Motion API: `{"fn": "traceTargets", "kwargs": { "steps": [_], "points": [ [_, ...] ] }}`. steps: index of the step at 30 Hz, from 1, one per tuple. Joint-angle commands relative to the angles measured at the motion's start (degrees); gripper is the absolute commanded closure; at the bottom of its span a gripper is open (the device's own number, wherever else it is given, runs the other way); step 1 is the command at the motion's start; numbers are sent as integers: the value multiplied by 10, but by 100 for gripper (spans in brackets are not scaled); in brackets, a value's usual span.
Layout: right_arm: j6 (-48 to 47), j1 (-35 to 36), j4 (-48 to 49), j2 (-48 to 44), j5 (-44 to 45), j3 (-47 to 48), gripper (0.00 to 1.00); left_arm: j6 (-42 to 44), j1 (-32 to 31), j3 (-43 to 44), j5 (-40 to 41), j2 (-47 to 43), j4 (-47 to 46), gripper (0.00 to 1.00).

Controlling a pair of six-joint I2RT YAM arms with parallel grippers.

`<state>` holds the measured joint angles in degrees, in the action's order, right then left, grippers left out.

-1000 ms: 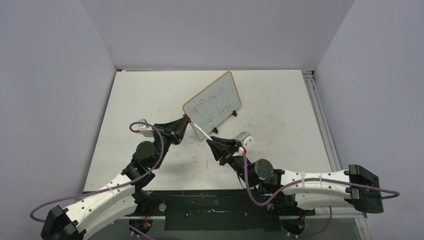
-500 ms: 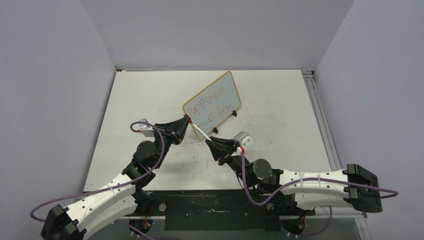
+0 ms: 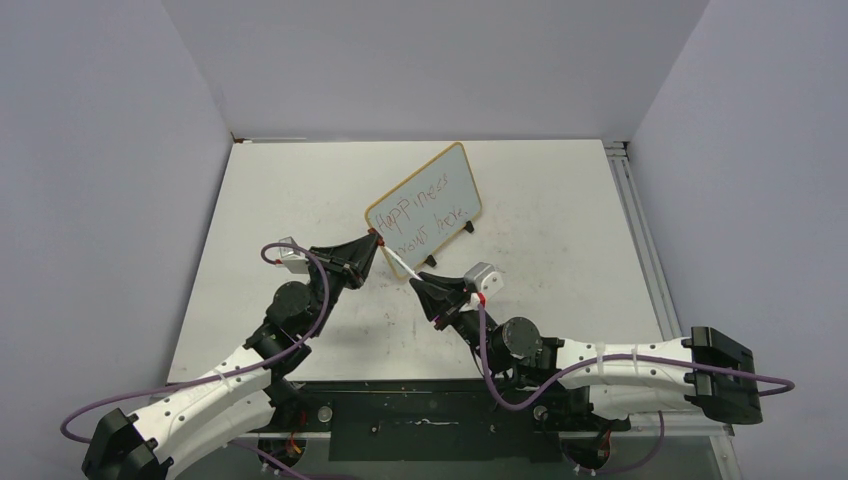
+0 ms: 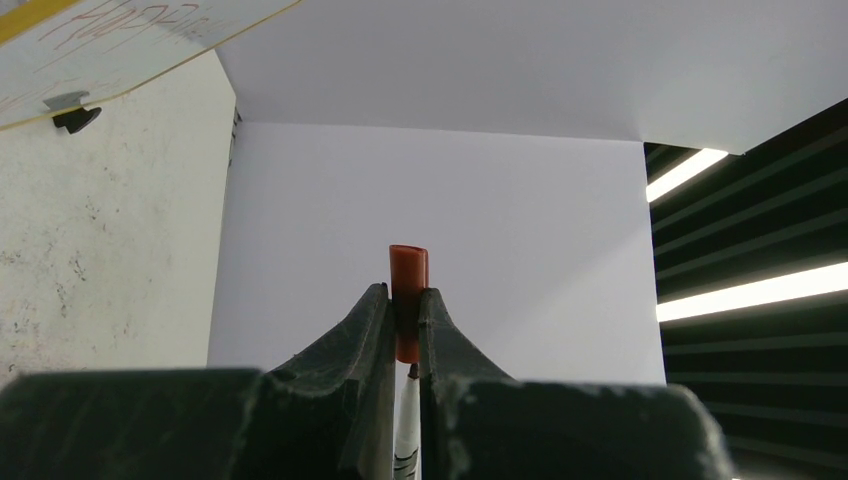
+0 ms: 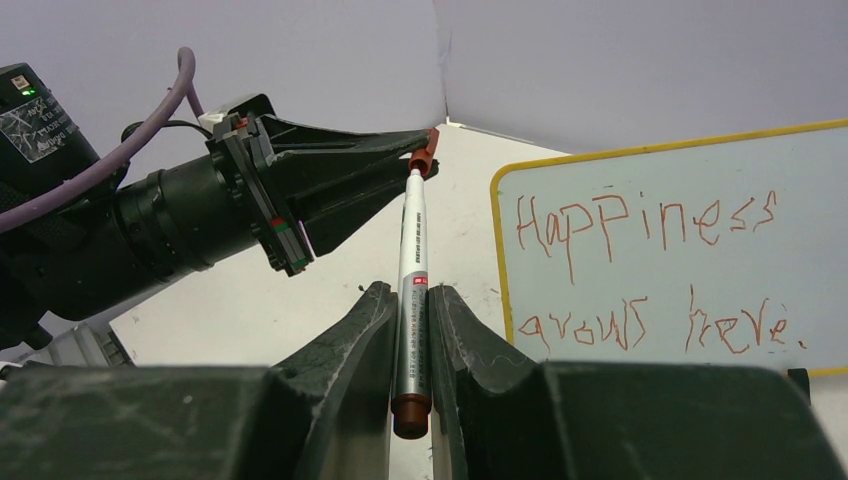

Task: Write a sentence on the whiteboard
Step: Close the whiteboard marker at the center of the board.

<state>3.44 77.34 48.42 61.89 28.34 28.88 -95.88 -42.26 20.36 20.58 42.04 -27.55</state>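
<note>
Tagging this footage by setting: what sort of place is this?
Probably a lab robot cell: plain partition walls box in a white table, with cabled robot arms bolted at its near edge.

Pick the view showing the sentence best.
The right wrist view: the sentence is large and legible. Top external shows it small and slanted; left wrist catches only a few letters.

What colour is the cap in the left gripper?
Orange-red cap, pinched by the left gripper; clearest in the left wrist view.
</note>
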Motion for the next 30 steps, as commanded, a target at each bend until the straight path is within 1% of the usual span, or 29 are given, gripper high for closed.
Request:
{"fn": "traceTargets", "kwargs": {
  "steps": [1, 17, 30],
  "points": [
    [-4, 1, 33, 7, 8, 25, 95, -8, 2, 5, -5, -2, -40, 100],
    [-8, -7, 37, 14, 13, 27, 95, -9, 2, 4, -10, -1, -42, 100],
    [-11, -25, 33, 38, 6, 42, 95, 0, 0, 8, -22, 8, -46, 100]
  ]
}}
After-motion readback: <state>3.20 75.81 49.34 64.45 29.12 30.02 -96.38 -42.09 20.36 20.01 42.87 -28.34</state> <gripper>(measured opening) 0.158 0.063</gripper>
